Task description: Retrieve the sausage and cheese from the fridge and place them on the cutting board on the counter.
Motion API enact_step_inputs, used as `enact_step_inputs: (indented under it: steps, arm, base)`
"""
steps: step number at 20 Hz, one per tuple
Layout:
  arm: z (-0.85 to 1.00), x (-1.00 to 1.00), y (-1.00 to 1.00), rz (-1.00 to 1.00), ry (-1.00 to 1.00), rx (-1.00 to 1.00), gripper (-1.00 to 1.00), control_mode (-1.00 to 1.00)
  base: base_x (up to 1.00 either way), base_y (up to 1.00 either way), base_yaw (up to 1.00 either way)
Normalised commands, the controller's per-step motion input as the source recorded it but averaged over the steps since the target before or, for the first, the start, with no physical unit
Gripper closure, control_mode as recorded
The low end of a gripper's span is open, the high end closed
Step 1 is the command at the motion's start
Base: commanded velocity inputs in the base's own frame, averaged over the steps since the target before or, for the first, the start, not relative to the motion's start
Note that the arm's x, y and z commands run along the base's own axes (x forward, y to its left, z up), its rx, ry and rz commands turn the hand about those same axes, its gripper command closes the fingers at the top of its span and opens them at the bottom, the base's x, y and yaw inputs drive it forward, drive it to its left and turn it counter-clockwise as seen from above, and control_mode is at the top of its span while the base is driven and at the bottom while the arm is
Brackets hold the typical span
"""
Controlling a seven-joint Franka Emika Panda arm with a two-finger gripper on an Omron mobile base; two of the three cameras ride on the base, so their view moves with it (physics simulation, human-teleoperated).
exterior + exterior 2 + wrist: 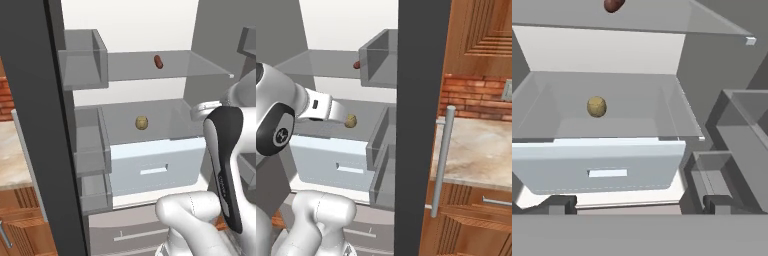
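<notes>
Basically, arm pose: white Franka arm with dark joints rises at the lower right of the left base view, forearm reaching forward into the open fridge; wrist section extends toward the middle shelf in the right base view.
Gripper (639,207): two dark finger tips (559,204) at the bottom of the hand view, set wide apart, nothing between them, so released.
Camera aim: hand view looks down at a slant into the fridge interior, at the middle shelf and the drawer.
Fridge (35,125): tall light grey fridge, door open, dark door edge at the left of the left base view, grey door bins, white inner walls.
Sausage (158,61): small dark reddish-brown cylinder with rounded ends, lies on the upper grey translucent shelf (200,67), near its middle; above and well apart from the finger tips, at the top edge of the hand view.
Round thing (141,122): small tan-yellow ball on the middle shelf, above the pale blue drawer (155,170); ahead of the gripper, left of its centre line, not touched.
Counter (481,145): beige marbled worktop with brown wooden fronts, red brick wall behind, right of the fridge door in the right base view.
Cheese: cannot tell.
</notes>
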Motion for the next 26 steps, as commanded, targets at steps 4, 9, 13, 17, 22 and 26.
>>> enact_step_inputs:
  steps: [4,9,13,17,22,26]
  arm:
    - [0.00,0.00,0.00,0.00,0.00,0.00,-1.00,1.00]
    - [-0.12,0.06,0.12,0.03,0.04,-0.01,-1.00,-1.00]
    - [-0.31,0.15,0.47,0.09,0.12,-0.03,-1.00,-1.00]
    - [-0.30,0.16,0.40,0.09,0.15,-0.02,-1.00,-1.00]
    - [-0.29,0.25,0.04,0.07,0.11,0.00,-1.00,-1.00]
    - [-0.37,0.48,0.00,0.05,0.09,0.00,-1.00,-1.00]
  base:
    - [0.36,0.17,0.02]
    - [0.06,0.18,0.03]
    - [0.00,0.00,0.00]
    - [0.00,0.00,0.00]
    - [0.00,0.00,0.00]
    - [0.00,0.00,0.00]
